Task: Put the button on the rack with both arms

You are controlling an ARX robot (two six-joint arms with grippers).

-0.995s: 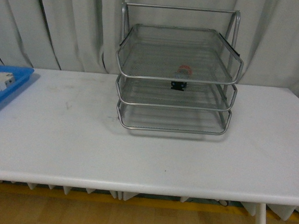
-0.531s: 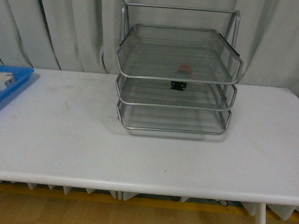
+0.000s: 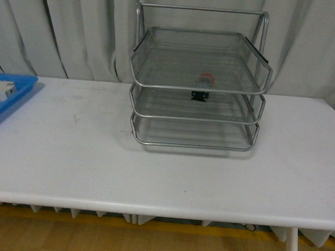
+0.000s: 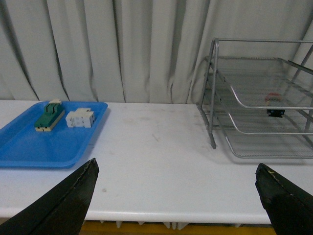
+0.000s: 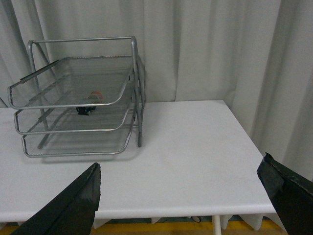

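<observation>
The silver wire-mesh rack (image 3: 200, 82) stands at the back of the white table, three tiers high. The button (image 3: 203, 87), red cap over a dark body, rests on the middle tier about midway across; it also shows as the button (image 4: 274, 104) and the button (image 5: 88, 103) in the wrist views. Neither arm appears in the front view. My left gripper (image 4: 177, 188) hangs open in front of the table, far from the rack (image 4: 259, 98). My right gripper (image 5: 182, 191) is open too, in front of the table's right part, away from the rack (image 5: 78, 105). Both hold nothing.
A flat blue tray (image 4: 44, 137) lies at the table's left end, holding a green-and-cream knife switch (image 4: 49, 116) and a white boxy breaker (image 4: 80, 118); the tray's corner (image 3: 10, 93) shows in the front view. Grey curtains hang behind. The table's right edge (image 5: 244, 142) drops off.
</observation>
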